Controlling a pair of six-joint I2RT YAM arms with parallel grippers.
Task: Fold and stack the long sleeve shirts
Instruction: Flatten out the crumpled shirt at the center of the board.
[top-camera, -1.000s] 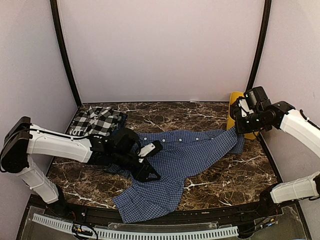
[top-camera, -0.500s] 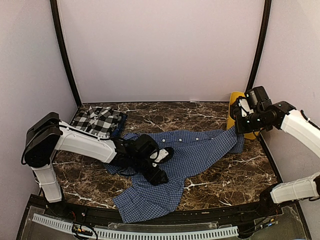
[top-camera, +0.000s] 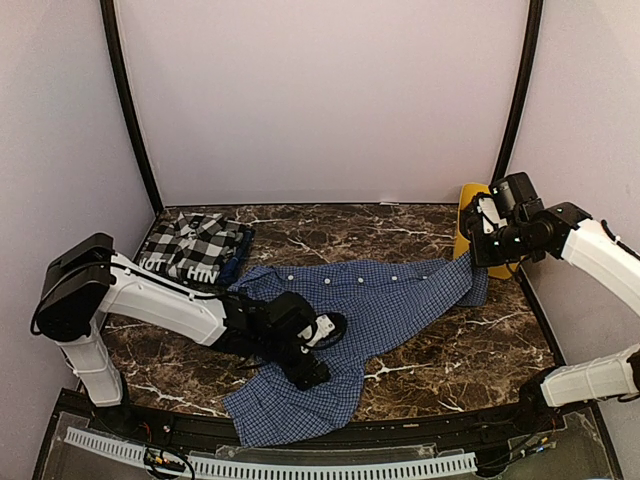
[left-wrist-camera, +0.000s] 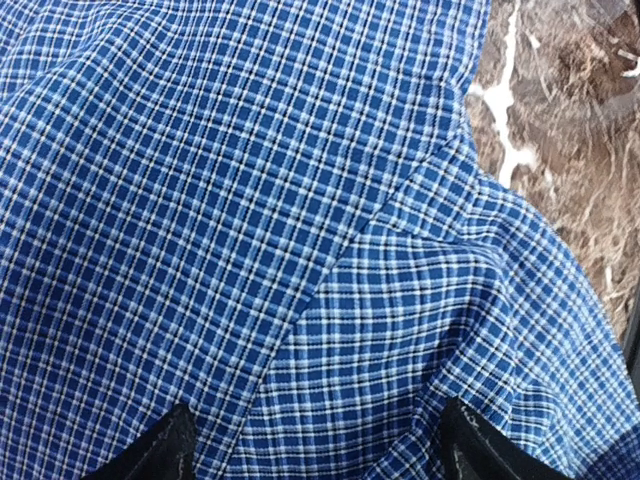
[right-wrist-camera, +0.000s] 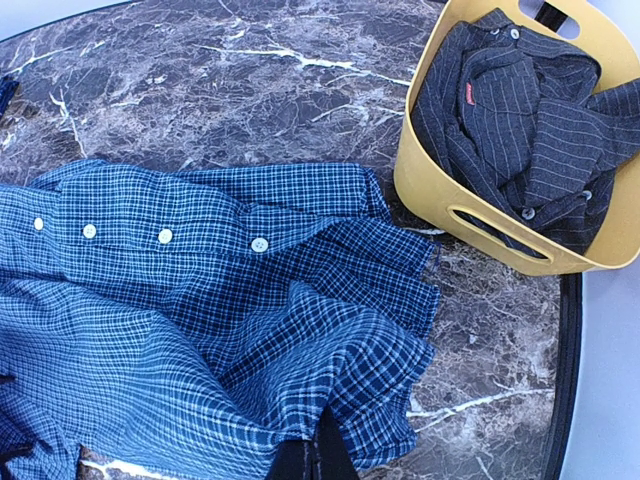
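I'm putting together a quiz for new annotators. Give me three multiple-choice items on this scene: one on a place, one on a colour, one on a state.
1. Where on the table is the plaid shirt? A near right corner; B far left corner; C dead centre.
2. What colour is the bin? A yellow; B red; C green.
3. How is the left gripper? A shut, empty; B clamped on a button; C open over the blue shirt.
Answers: B, it lies folded at the far left; A, its walls are yellow; C, its fingertips stand apart above the shirt.
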